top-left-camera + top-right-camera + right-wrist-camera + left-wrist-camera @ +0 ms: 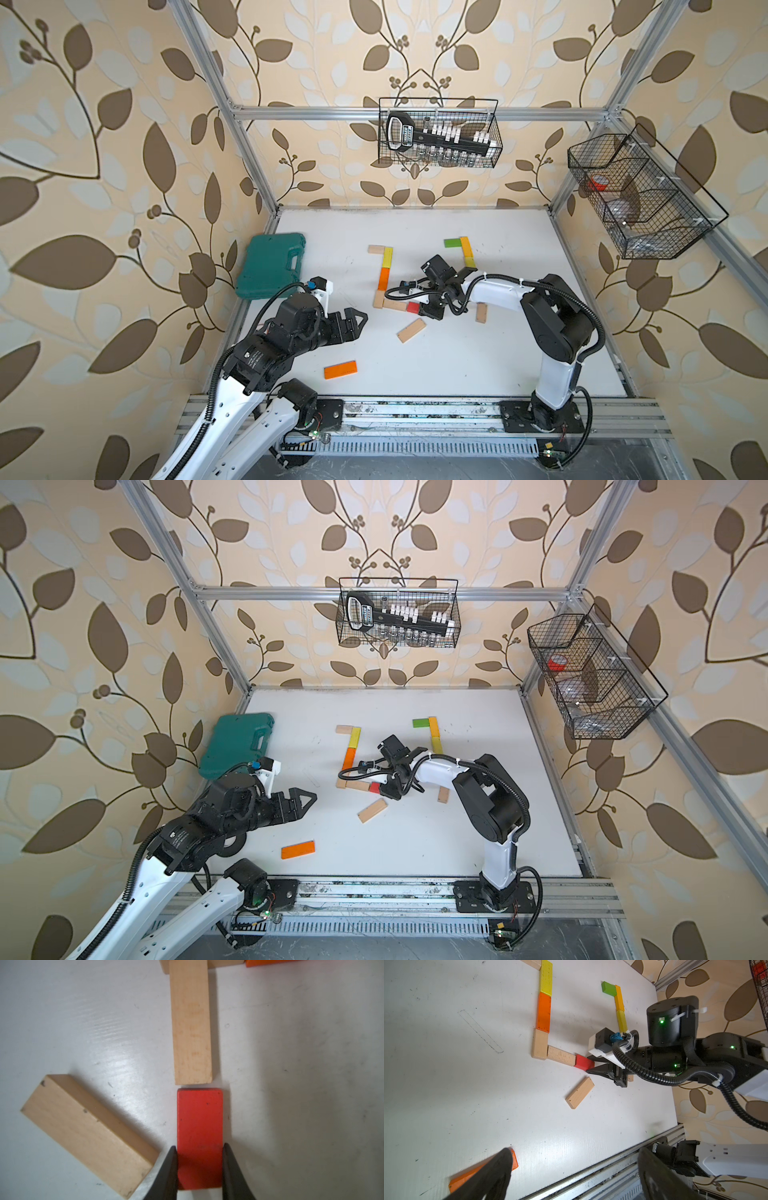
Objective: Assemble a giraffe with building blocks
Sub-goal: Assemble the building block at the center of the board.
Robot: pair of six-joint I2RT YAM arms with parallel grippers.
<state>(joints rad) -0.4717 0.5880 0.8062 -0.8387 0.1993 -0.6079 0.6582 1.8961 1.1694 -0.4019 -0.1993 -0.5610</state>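
Note:
Building blocks lie flat on the white table (457,365). One line runs from a beige block (376,249) through yellow (387,257) and orange (383,277) to a beige plank (191,1022). My right gripper (200,1148) is shut on a red block (199,1118), its end a sliver short of that plank. A green block (451,242) and a yellow one (470,262) form a second corner behind. Loose beige blocks (411,330) (481,312) lie nearby. My left gripper (575,1153) hovers open above a loose orange block (340,369), holding nothing.
A green plastic case (272,264) lies at the table's left edge beside my left arm. Wire baskets hang on the back wall (440,133) and the right wall (640,195). An aluminium rail (415,411) with both arm bases runs along the front edge.

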